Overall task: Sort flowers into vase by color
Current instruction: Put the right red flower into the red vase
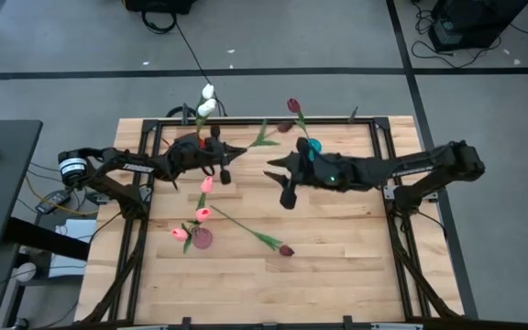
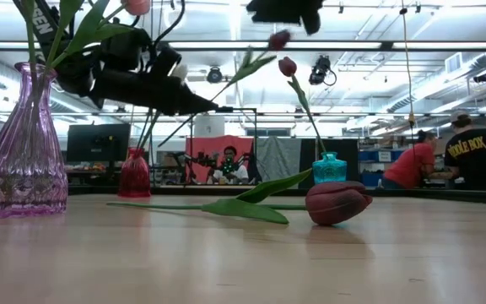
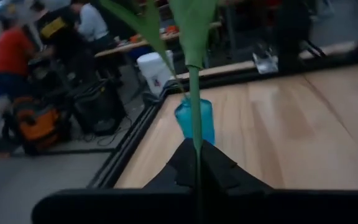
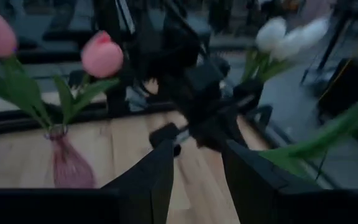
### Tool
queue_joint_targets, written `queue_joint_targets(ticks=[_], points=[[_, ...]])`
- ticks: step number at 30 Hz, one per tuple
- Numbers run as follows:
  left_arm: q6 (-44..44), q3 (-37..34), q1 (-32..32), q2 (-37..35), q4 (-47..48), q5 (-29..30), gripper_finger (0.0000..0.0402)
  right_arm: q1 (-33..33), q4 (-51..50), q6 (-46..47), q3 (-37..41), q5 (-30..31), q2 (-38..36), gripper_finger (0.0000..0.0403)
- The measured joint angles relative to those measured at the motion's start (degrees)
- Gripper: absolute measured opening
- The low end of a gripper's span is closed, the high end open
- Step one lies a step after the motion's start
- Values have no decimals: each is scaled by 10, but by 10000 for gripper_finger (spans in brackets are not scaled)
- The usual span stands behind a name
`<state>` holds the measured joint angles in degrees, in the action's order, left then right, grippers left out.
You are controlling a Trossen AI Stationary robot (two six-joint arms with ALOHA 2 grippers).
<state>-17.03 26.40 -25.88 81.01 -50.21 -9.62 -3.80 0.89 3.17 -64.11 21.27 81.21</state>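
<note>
Your left hand [image 1: 244,147] is clamped on a maroon tulip's stem [image 3: 196,112], the teal vase [image 3: 195,119] just beyond it. Your right hand [image 1: 270,171] stands part open, empty. Farther off, one maroon tulip [image 1: 285,249] lies unsorted on the worktop [image 1: 337,266]; pinks and whites look sorted.

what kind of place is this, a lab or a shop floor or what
Most likely a shared robotics lab or workshop. The light wooden table stands in a black metal frame on grey concrete, long ceiling strip lights run overhead, and people work at cluttered benches behind, with monitors and cables about.
</note>
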Motion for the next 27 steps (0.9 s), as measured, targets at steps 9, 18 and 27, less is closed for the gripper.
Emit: queue_joint_targets(ticks=[9, 18, 27], points=[[84, 6, 9, 0, -72, -44, 7, -20, 63, -5, 11, 29, 70, 148], [145, 6, 30, 0, -152, -110, 7, -5, 161, -75, 10, 86, 91, 148], [143, 17, 51, 0, -173, -120, 7, 44, 222, -78, 10, -10, 96, 148]])
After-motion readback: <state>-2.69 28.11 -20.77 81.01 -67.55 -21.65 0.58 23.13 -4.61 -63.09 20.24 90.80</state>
